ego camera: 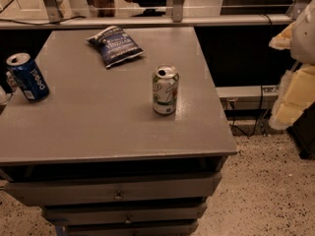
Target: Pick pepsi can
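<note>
at the far left edge of the counter (98, 117) the pepsi can (28, 78) looks tilted; a nudge may tip it off. your gripper (294, 90) hangs beyond the right side, fingers apart. the white-and-green can (165, 90) sits between them, so you risk clipping it.

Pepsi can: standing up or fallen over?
Standing up: the pepsi can rests on its bottom, silver top up, near the table's left edge. The claw is right of the table.

At nine o'clock the pepsi can (27, 77) shone glossy metal; table (98, 117) smooth, near-matt; gripper (291, 100) at three o'clock, dull cream.
</note>
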Available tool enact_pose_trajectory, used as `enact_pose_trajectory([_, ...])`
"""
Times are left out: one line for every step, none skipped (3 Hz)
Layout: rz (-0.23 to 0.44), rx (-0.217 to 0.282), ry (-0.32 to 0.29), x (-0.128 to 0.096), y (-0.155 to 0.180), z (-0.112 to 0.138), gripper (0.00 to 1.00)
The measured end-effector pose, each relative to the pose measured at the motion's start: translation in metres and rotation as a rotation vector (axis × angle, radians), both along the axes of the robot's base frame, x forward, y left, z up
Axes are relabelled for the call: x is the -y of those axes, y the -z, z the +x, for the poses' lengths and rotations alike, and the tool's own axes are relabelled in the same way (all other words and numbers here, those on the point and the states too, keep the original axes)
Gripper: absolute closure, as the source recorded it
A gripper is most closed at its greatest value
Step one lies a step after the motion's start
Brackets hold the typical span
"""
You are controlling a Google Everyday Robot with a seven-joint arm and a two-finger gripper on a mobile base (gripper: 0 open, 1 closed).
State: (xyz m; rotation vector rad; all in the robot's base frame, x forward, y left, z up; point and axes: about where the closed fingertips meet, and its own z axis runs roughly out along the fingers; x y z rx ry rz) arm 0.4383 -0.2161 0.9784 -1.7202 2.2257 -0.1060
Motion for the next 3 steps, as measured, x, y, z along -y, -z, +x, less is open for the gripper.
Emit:
enact_pose_trajectory([0.0, 0.0, 0.0, 0.0, 0.0, 0.0, 0.0])
enact_pose_trajectory([0.085, 0.055, -0.037, -0.031, -0.012, 0.019, 0.0])
enact_pose_trajectory([0.218, 0.111, -0.11, -0.089, -0.033, 0.041, 0.0])
